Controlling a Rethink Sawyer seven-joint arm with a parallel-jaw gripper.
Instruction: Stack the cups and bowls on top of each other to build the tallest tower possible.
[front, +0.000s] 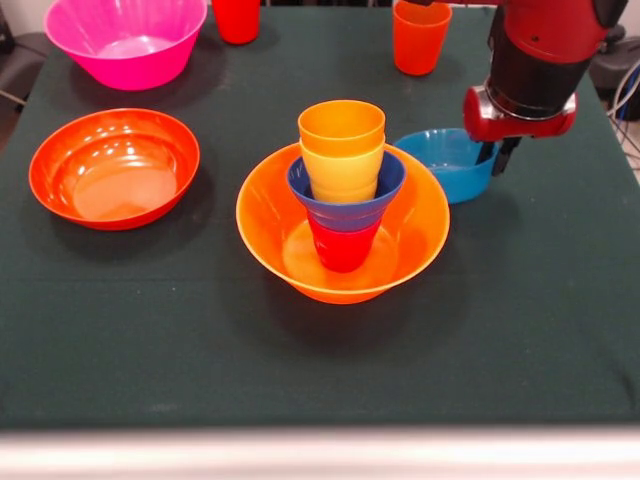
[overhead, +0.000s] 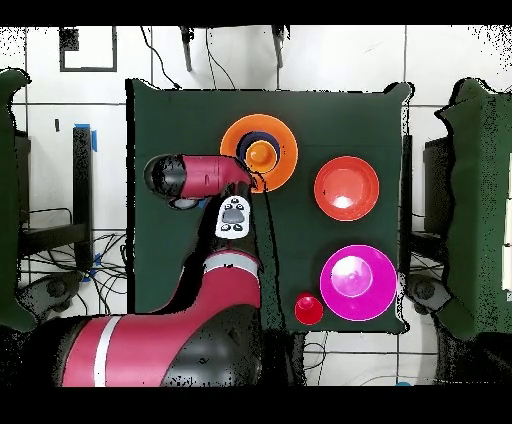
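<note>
The tower (front: 342, 190) stands mid-table: a big yellow-orange bowl (front: 400, 215) holds a red cup (front: 342, 248), then a small dark blue bowl (front: 345, 207), a yellow cup (front: 342, 170) and an orange-yellow cup (front: 341, 125) on top. From above the tower (overhead: 258, 152) reads as nested rings. A light blue bowl (front: 440, 160) sits just right of it on the cloth. My gripper (front: 496, 156) hangs at that bowl's right rim. In the overhead view the arm (overhead: 200, 175) covers the gripper and the light blue bowl.
A wide orange-red bowl (front: 113, 168) (overhead: 346, 188) lies at the left. At the back stand a big pink bowl (front: 125, 40) (overhead: 357, 282), a red cup (front: 236, 18) (overhead: 308, 309) and an orange cup (front: 420, 37). The table's right edge runs close to the arm.
</note>
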